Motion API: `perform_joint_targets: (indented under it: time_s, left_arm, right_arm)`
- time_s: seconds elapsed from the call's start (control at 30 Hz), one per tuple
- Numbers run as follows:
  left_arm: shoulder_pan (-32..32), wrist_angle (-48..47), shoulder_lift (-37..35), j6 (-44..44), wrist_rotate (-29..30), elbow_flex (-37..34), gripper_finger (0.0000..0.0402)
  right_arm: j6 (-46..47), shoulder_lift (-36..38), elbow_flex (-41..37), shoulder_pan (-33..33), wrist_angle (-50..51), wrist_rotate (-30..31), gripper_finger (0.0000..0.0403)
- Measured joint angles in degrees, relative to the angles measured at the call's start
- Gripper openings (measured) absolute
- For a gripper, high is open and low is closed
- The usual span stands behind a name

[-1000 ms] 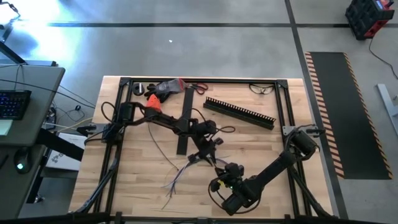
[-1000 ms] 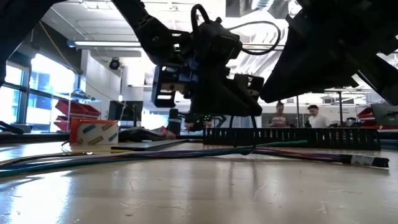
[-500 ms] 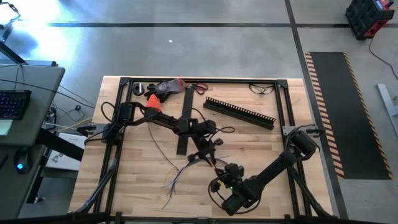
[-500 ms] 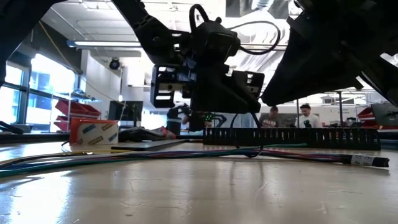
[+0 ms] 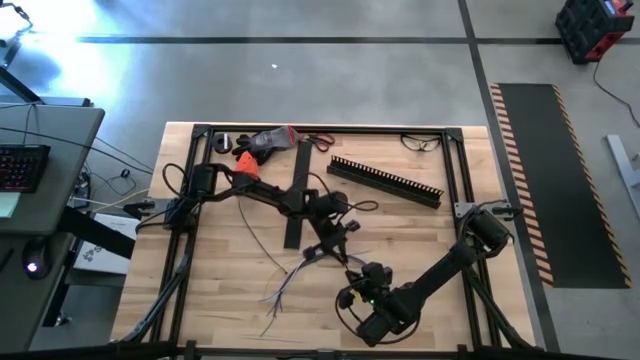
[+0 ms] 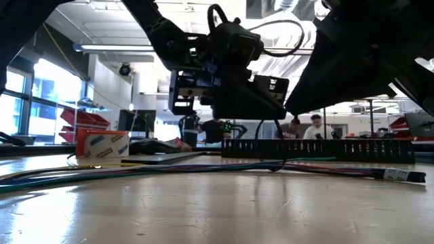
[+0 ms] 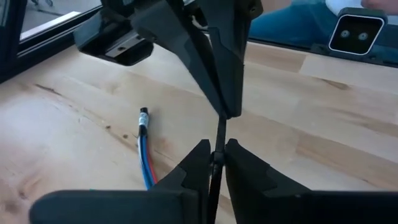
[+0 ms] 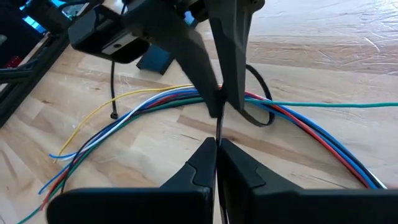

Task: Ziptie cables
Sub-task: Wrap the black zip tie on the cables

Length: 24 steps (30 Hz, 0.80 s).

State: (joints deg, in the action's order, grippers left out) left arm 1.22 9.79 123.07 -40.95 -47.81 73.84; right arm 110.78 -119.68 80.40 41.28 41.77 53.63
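Lying across the middle of the tabletop (image 5: 220,270): the cables (image 8: 155,102), free ends splaying toward the near left. Looping around them, a black zip tie (image 8: 255,115). Pinching its thin tail from opposite ends, left hand (image 7: 216,155) and right hand (image 8: 217,149), each pressed together, meeting just above the bundle.

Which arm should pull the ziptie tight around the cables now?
Right, probably: the right gripper pinches the ziptie tail, clear of the cables, while the left gripper holds it at the loop.

2 dark jointed arms (image 5: 440,268), looped black cables.
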Motion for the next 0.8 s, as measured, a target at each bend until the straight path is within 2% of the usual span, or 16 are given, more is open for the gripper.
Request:
perform_joint_targets:
  time_s: [0.2,0.43,0.63,0.8]
  left_arm:
    - [0.3,-0.1,0.0,0.4,-0.1,0.0,0.0007]
    - [1.3,-1.6,0.0,0.4,-0.4,0.0,0.0004]
    - [3.7,-2.7,0.0,0.4,-1.5,0.0,0.0003]
    - [4.1,-3.6,0.0,0.4,-2.1,0.0,0.0003]
  right_arm:
    - [-0.1,0.0,0.0,0.1,0.0,0.0,0.0]
    - [2.1,0.0,0.0,1.9,0.0,0.4,0.0]
    - [4.9,0.0,0.0,5.3,-0.1,-1.9,0.0]
    - [3.4,0.0,0.0,7.2,-0.1,-1.7,0.0]
